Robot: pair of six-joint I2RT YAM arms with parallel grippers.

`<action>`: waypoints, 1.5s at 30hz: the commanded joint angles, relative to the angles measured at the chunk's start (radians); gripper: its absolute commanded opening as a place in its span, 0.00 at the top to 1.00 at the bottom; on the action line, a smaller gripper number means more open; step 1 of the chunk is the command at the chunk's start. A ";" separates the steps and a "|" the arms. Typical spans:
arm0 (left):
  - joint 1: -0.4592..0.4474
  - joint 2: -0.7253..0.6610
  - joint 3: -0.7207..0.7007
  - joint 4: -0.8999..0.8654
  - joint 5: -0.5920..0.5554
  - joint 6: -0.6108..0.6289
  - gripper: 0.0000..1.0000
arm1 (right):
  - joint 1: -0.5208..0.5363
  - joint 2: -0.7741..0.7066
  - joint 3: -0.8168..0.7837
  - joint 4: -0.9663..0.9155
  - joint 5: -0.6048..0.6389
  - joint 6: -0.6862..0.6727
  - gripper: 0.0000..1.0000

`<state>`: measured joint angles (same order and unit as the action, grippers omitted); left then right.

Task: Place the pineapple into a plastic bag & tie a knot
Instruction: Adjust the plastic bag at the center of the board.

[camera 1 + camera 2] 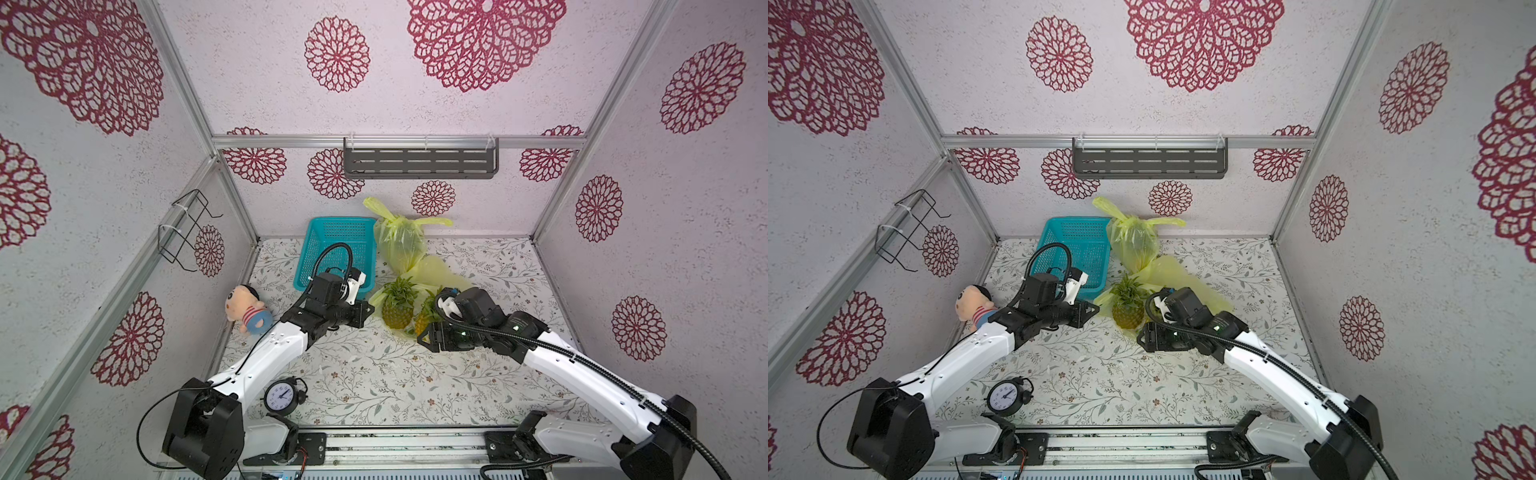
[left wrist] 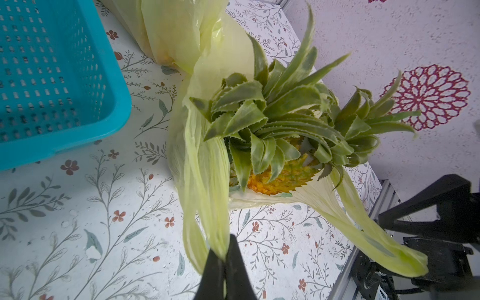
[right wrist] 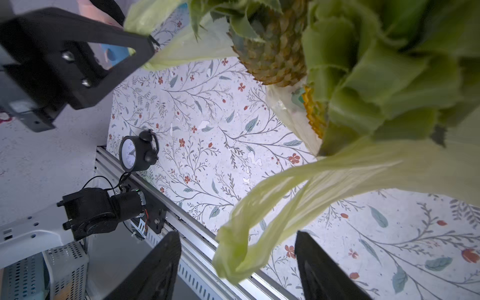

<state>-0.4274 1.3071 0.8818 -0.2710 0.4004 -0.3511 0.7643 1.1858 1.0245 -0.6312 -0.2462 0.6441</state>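
The pineapple [image 1: 398, 309] is standing upright just beside the teal basket [image 1: 305, 253], its base sitting in the open yellow plastic bag [image 2: 202, 166] on the floral surface [image 1: 374, 382]. A second pineapple [image 1: 426, 318] is sitting farther from the basket. The left claw [image 2: 224, 259] is pinching one bag handle [image 2: 207, 207]. The right claw [image 3: 236, 239] is standing spread, with the other handle [image 3: 233, 254] hanging loose between its fingers.

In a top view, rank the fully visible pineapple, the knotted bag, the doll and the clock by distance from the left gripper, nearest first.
From the left gripper:
1. Pineapple, right beside it, mid-table.
2. Knotted bag, behind it at the back.
3. Doll on the far left and clock near the front: too close to call.
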 commanded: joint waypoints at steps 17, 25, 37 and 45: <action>0.012 -0.115 0.153 -0.105 0.034 -0.041 1.00 | -0.092 -0.052 0.206 -0.122 0.384 -0.112 1.00; 0.047 -0.109 0.352 -0.208 0.039 -0.084 1.00 | -0.301 -0.066 0.354 -0.093 0.303 -0.228 1.00; 0.171 0.021 0.772 -0.362 -0.016 -0.085 1.00 | -0.534 0.121 0.683 0.027 0.091 -0.316 1.00; 0.185 0.029 0.839 -0.383 -0.029 -0.091 1.00 | -0.558 0.169 0.724 0.051 -0.001 -0.315 1.00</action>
<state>-0.2588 1.3617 1.7126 -0.6827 0.3897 -0.4320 0.2203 1.3788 1.7210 -0.6548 -0.2066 0.3500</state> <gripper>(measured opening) 0.040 0.054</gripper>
